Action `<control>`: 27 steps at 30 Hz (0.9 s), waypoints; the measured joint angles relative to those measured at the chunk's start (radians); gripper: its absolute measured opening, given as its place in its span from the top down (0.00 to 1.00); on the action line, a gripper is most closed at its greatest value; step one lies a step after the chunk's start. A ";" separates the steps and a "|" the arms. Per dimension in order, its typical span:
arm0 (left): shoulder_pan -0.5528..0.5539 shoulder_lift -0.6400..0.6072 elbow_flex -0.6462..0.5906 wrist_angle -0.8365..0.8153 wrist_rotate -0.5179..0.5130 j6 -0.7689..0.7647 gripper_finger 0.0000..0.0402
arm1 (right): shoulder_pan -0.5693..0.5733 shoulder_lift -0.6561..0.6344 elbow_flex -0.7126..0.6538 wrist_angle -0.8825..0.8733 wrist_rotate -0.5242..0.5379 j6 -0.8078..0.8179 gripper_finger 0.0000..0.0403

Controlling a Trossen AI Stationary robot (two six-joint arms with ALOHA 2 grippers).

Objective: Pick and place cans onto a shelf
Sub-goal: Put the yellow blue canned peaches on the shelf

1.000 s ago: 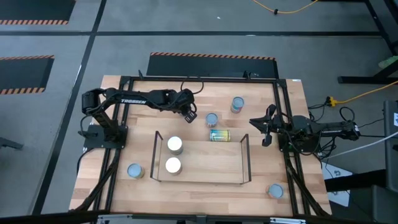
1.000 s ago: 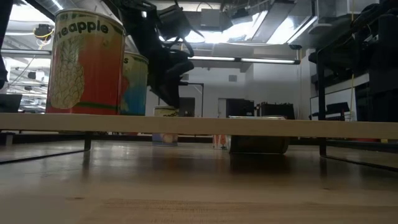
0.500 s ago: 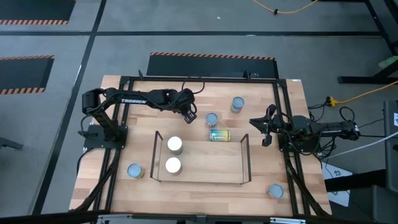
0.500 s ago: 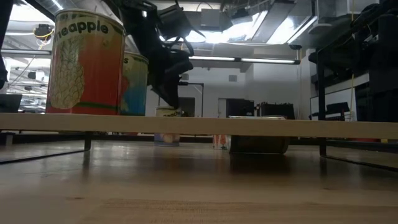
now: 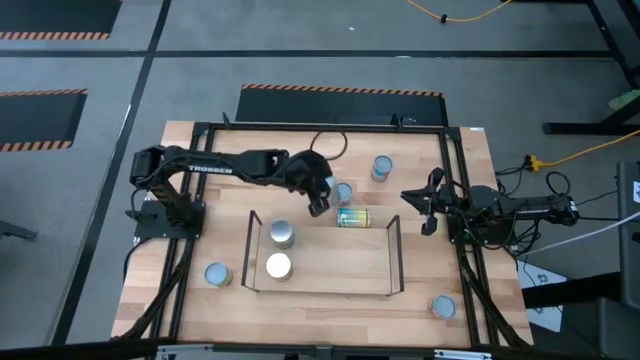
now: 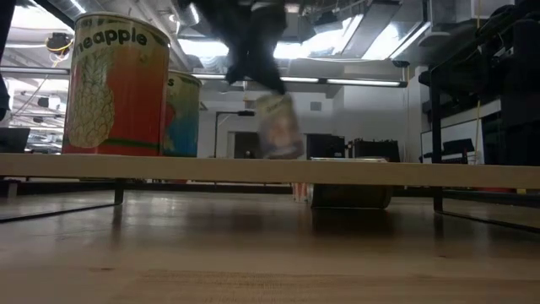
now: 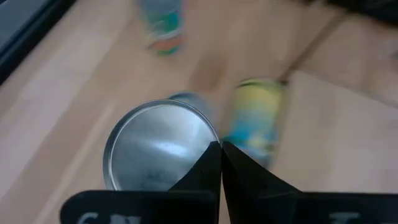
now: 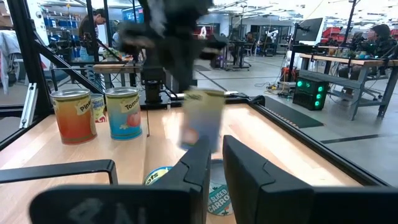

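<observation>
My left gripper (image 5: 318,205) is shut on a can with a silvery top (image 7: 158,149), just beyond the shelf's far edge. The can shows lifted in the low view (image 6: 278,127) and the right wrist view (image 8: 202,118); the arm hides it in the high view. The shelf (image 5: 330,262), a light-wood board with black wire ends, carries two upright cans at its left end (image 5: 281,235) (image 5: 277,265). My right gripper (image 5: 425,212) waits at the table's right side, its fingers a little apart and empty. My left gripper has its two fingers closed together on the rim of the can's silvery top (image 7: 211,144), at one side of the top. The fingers come from above, slanting down. The can hangs tilted below them, lifted clear of the table and higher than the shelf board (image 6: 337,171).
Behind the shelf stand an upright can (image 5: 344,190) and another (image 5: 381,167); a teal-yellow can (image 5: 352,217) lies on its side at the shelf's far edge. More cans stand at the near left (image 5: 216,274) and near right (image 5: 441,306). Black rails frame the table.
My left gripper has gone toward the table's right and near edges and up, quickly in the last half second. It has lifted its can off the table; the can now hangs tilted above the level of the shelf board.
</observation>
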 joint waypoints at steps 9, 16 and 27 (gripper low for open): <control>-0.170 0.000 0.100 -0.088 -0.004 -0.002 1.00 | 0.000 0.000 0.000 0.000 0.000 0.000 0.88; -0.288 0.000 0.103 -0.133 -0.008 -0.035 1.00 | 0.000 0.000 0.000 0.000 0.000 0.000 0.88; -0.403 0.000 0.102 -0.244 -0.142 -0.072 1.00 | 0.000 0.000 0.000 0.000 0.000 0.000 0.88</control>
